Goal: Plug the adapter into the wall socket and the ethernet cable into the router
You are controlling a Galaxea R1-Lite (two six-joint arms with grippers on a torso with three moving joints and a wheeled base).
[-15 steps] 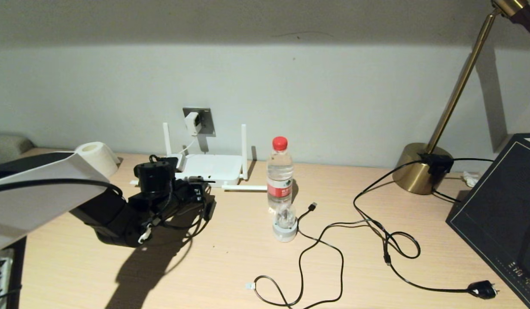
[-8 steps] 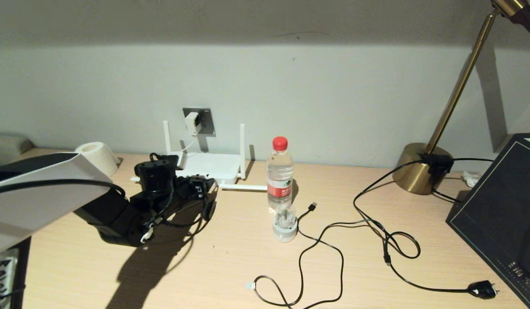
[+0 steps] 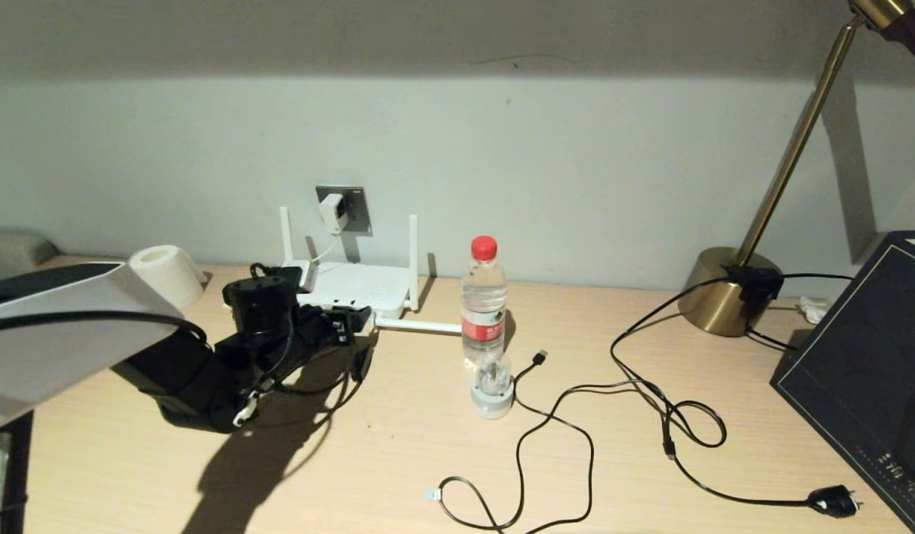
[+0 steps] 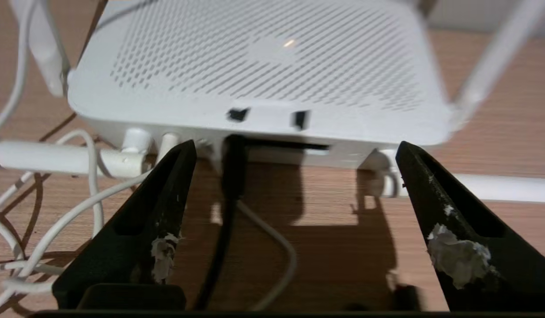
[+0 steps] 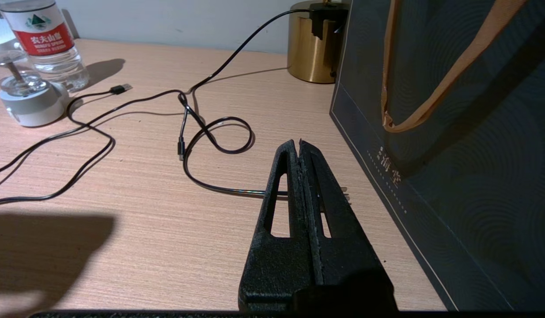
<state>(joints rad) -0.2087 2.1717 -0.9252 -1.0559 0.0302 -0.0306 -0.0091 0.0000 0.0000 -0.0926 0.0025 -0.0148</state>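
A paper roll [image 3: 164, 268] sits behind the left claw [image 4: 294, 154], which reaches low over the surface [image 3: 398, 445] with fingers [image 4: 166, 185] spread wide, empty. Just ahead lies the router [image 4: 259, 75], the ethernet cable [image 4: 232, 172] plugged in; the adapter [image 3: 331, 211] sits in the wall socket [image 3: 351, 210] beyond. A water bottle [image 3: 483, 297] stands rightward. The claw has opened and backed off slightly. The right claw [image 5: 300, 143] rests pinched together.
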